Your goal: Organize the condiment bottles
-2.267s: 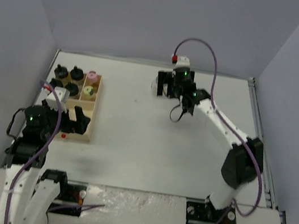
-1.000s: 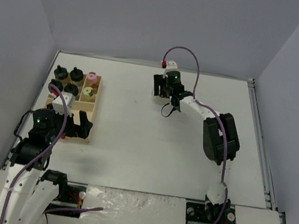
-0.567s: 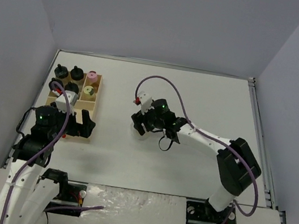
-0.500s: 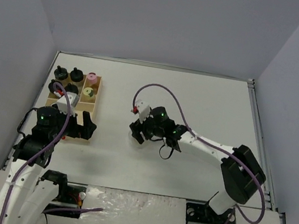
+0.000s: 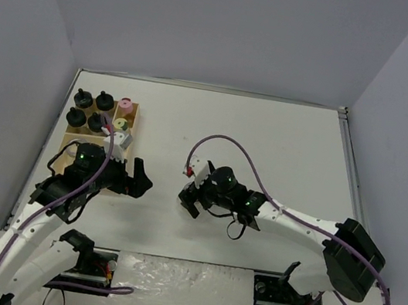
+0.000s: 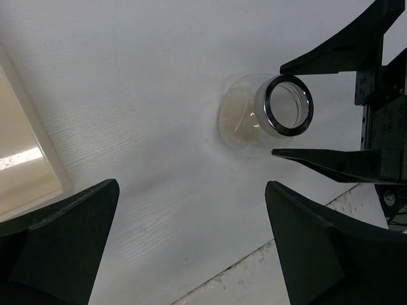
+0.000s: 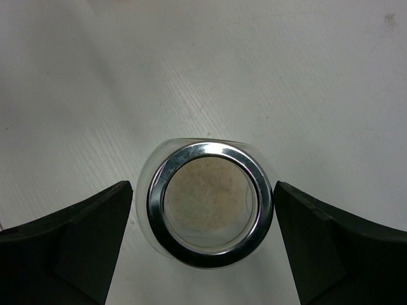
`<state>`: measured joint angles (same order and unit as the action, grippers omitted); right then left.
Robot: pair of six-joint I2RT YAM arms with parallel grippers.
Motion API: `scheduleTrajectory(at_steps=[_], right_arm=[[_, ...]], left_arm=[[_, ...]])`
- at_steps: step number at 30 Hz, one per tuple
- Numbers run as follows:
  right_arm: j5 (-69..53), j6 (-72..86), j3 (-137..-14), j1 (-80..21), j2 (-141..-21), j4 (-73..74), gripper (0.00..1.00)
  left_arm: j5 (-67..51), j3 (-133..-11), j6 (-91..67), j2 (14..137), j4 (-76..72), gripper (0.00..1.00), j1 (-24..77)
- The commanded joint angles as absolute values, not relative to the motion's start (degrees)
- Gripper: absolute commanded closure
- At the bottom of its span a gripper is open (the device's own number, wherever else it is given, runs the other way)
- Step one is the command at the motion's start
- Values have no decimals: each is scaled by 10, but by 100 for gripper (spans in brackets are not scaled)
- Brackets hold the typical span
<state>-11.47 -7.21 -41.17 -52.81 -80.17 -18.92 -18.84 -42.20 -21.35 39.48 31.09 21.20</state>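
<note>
Silver-lidded jar (image 7: 210, 202) upright inside parted right tool (image 7: 202, 189), reaching low; left tool (image 6: 191, 185) spread, aimed at it.

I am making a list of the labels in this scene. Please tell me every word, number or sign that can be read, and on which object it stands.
No readable text in any view.
Silver-lidded jar: plain glass and plain lid, no label visible.
Small capped bottles in the wooden tray: too small to show any print.
</note>
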Motion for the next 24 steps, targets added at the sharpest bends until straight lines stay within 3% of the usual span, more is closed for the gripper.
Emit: scheduleTrajectory(at_steps=[1, 7, 15, 24], right_arm=[[-90, -53, -430, -542, -723, -169, 0], [-2, 27, -428, -544, -577, -84, 0], [303, 222, -431, -543, -403, 72, 0], [390, 321, -419, -541, -303, 175, 0]], left_arm=[[-115, -476, -264, 423, 282, 3, 273], [-11, -524, -275, 492, 288, 3, 379], [107, -622, -291, 653, 313, 3, 506], [132, -729, -282, 809, 359, 3, 572]])
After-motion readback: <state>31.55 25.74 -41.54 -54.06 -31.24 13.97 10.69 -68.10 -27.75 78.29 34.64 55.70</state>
